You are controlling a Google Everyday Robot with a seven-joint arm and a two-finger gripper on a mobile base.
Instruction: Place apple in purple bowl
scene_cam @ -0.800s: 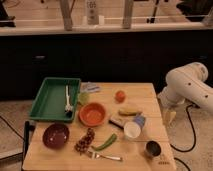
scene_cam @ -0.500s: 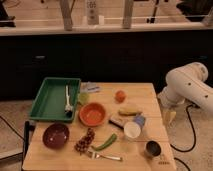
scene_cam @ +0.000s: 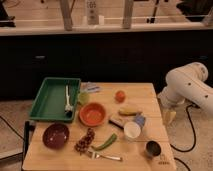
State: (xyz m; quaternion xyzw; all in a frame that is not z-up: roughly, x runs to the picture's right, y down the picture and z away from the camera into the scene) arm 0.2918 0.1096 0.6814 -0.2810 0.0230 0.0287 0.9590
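Note:
The apple (scene_cam: 120,96) is small and reddish-orange and sits on the wooden table (scene_cam: 145,90) toward its far right side. The purple bowl (scene_cam: 55,135) stands empty at the table's near left corner. My white arm (scene_cam: 187,87) is folded off the table's right edge. My gripper (scene_cam: 169,116) hangs down beside that edge, to the right of the apple and a little nearer than it, clear of it and holding nothing that I can see.
A green tray (scene_cam: 47,102) with a utensil sits at the far left. An orange bowl (scene_cam: 92,114), a banana (scene_cam: 129,112), a white cup (scene_cam: 132,130), a metal cup (scene_cam: 153,148), grapes (scene_cam: 85,141), a green pepper (scene_cam: 106,142) and a fork (scene_cam: 106,156) lie nearer than the apple.

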